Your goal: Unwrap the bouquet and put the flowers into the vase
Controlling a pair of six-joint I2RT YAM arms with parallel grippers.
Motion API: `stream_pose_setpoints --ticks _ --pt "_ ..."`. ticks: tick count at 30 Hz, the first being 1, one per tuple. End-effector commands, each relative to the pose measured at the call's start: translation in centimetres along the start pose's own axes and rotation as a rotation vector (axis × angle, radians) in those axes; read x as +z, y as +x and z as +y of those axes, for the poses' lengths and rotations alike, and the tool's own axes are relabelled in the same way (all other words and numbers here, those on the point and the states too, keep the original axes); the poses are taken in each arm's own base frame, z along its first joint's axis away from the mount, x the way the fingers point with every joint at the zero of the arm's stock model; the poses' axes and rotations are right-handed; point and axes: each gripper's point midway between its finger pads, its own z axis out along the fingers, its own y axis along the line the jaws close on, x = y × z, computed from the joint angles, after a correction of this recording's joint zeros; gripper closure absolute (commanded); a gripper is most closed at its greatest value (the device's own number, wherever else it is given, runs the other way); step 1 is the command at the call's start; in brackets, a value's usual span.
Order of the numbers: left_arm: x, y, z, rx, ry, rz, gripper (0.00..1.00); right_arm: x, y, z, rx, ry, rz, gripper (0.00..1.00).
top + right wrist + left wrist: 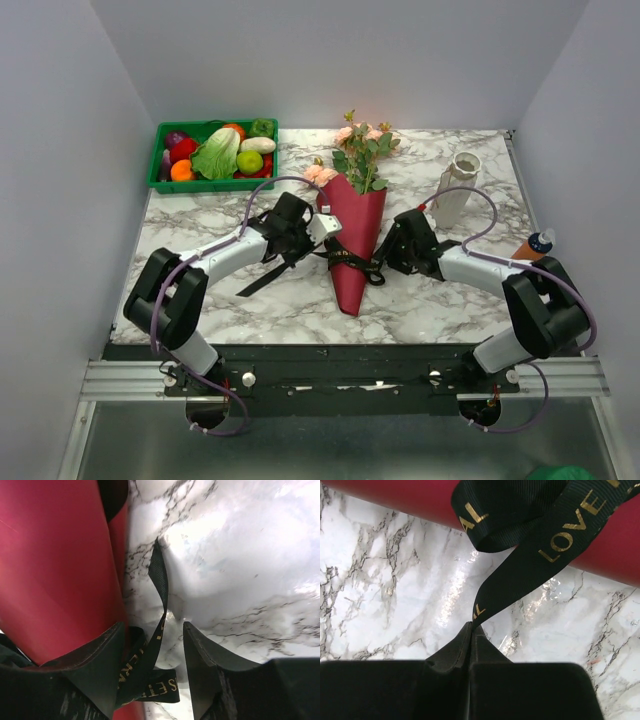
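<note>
Pinched flat between the black fingers of the left gripper (472, 626) is one tail of the gold-lettered black woven ribbon (535, 565): limp, thin, likely to slip unless pulled steadily. It ties the bouquet (355, 245), a dark red paper cone lying at the middle of the white marble table (250, 300), its peach-pink flowers (362, 140) pointing away. Jaws of the right gripper (153, 626) stand parted around another tail, unclamped. The paper looks stiff and light. Beyond, to the right, stands the whitish-grey wide-mouthed vase (457, 188).
</note>
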Motion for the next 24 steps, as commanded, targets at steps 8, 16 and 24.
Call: stream_pose_setpoints --ticks 8,16,24 --pt "-1.2 0.1 0.2 -0.009 -0.022 0.001 0.91 -0.2 0.4 2.0 0.022 -0.022 -0.016 0.67" --pt "-3.2 -0.6 0.7 -0.024 -0.042 -0.006 0.96 -2.8 -2.1 2.1 0.011 -0.007 -0.115 0.99" --pt "-11.1 -1.6 6.9 -0.203 -0.178 -0.105 1.0 -9.2 -7.0 2.2 -0.05 -0.007 -0.318 0.99"
